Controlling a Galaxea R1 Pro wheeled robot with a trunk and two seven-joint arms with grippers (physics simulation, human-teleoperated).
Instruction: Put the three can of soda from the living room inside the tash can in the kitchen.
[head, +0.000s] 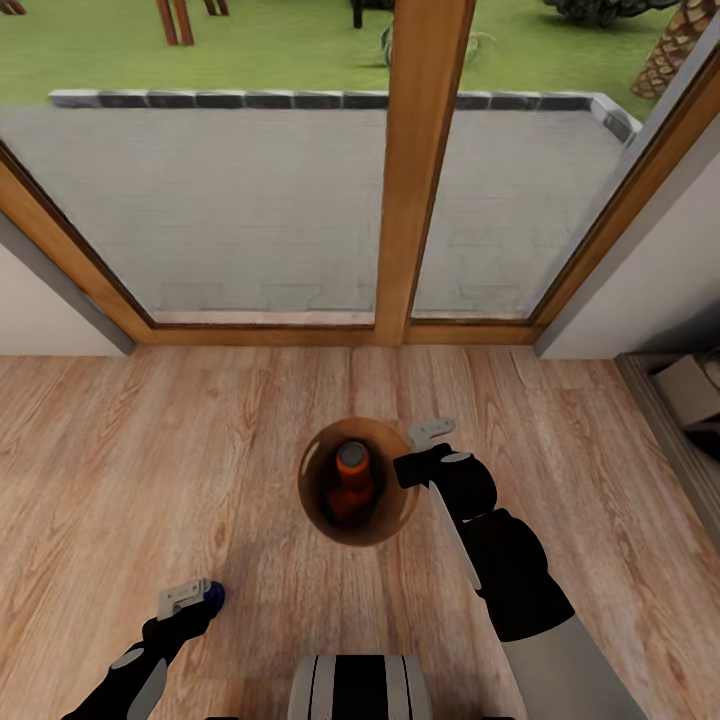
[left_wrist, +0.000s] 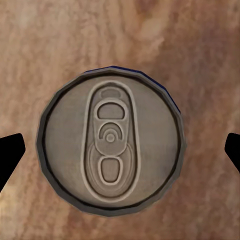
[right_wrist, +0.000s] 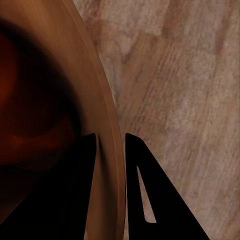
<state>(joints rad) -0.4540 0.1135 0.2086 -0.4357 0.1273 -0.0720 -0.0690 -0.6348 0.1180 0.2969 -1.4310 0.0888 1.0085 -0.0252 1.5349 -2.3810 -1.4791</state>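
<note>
The round tapered bin with a glossy copper-brown inside (head: 358, 495) stands on the light wood plank floor (head: 150, 450), a little way in from the wood-framed glass door (head: 420, 170) that looks onto a paved patio and lawn. One bright-orange soda can with a grey metal top (head: 350, 478) is already inside it, leaning or upright against the far wall. The right end effector (head: 428, 455) sits at the bin's right rim, and in the right wrist view its two dark fingers (right_wrist: 80, 170) are nearly closed with the thin copper-brown wall of the bin (right_wrist: 107, 150) between them, so it appears to be pinching that rim. The left end effector (head: 190, 597) hangs low over the floor, near and to the left of the bin, with a blue-edged thing just under it. In the left wrist view this is a can seen end-on (left_wrist: 111, 147): grey lid with pull tab, a sliver of blue side, its long axis pointing straight up at the camera. The left fingertips (left_wrist: 10, 155) stand wide apart on either side of the lid, clear of it, holding nothing. The left arm is plainly the nearer one to this can, which lies directly below it, so a straight descent would likely bring the fingers around its body.
</note>
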